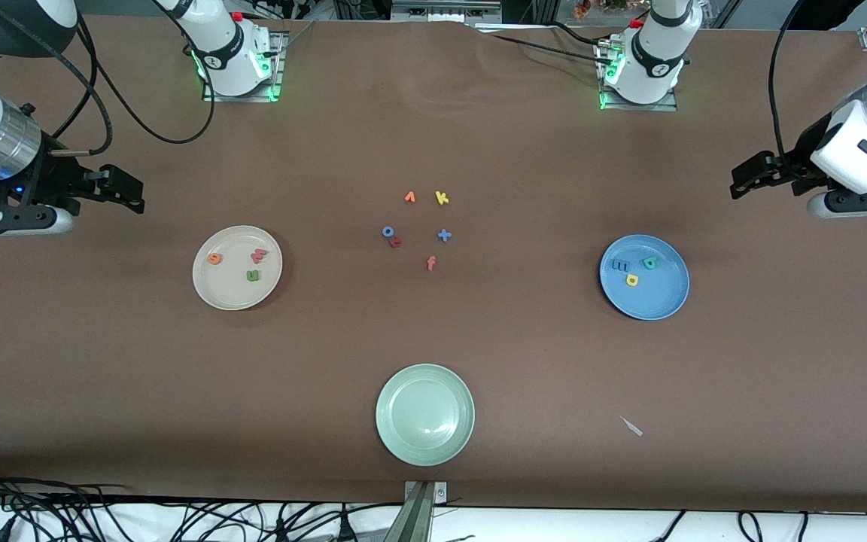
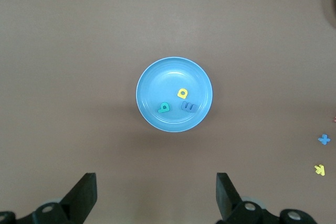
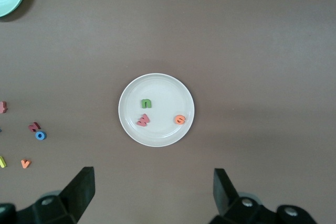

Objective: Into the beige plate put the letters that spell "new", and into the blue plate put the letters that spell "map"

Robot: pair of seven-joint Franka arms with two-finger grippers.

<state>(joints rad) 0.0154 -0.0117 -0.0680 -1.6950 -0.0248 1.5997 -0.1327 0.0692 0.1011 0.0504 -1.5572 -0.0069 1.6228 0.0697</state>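
Observation:
The beige plate [image 1: 230,293] lies toward the right arm's end of the table. In it rest the olive n [image 1: 254,275], the orange e [image 1: 214,258] and the red-pink w [image 1: 258,256]. The blue plate [image 1: 655,297], toward the left arm's end, holds the blue m [image 1: 620,265], the yellow a [image 1: 631,280] and the teal p [image 1: 650,263]. My right gripper [image 1: 126,192] hangs open and empty above bare table beside the beige plate [image 3: 157,85]. My left gripper [image 1: 746,175] is likewise open and empty, up beside the blue plate [image 2: 168,74].
A pale green plate [image 1: 425,413] sits empty near the front camera. In the table's middle lie loose letters: yellow k [image 1: 442,198], blue o [image 1: 387,232], blue plus [image 1: 444,235], orange v [image 1: 430,263] and others. A white scrap [image 1: 631,426] lies nearer the camera than the blue plate.

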